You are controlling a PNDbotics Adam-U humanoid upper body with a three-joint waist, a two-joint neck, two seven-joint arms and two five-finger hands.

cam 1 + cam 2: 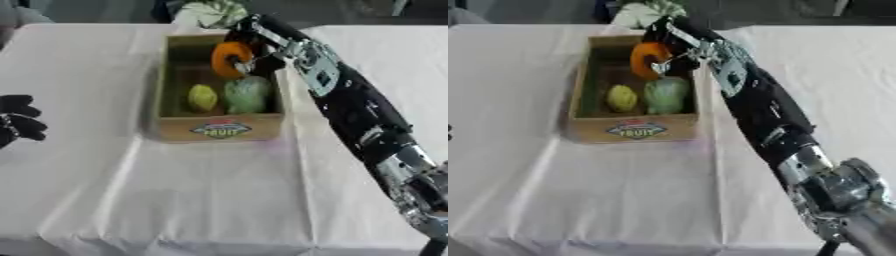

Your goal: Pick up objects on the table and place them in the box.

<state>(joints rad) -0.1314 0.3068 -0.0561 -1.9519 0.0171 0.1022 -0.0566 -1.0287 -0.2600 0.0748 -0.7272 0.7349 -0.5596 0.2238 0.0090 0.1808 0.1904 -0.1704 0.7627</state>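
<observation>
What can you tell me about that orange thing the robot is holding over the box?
The orange object is round and smooth, perhaps a fruit. The robot's right hand has its fingers curled around it, holding it over the far end of the cardboard box, above the yellow fruit and the pale green vegetable already inside. Whether it touches the box cannot be told.

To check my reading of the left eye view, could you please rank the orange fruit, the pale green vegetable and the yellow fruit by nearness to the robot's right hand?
1. Round orange fruit, held in the right hand, at the box's far end.
2. Pale green leafy vegetable, near right corner of the box.
3. Small yellow fruit, to the vegetable's left.
</observation>
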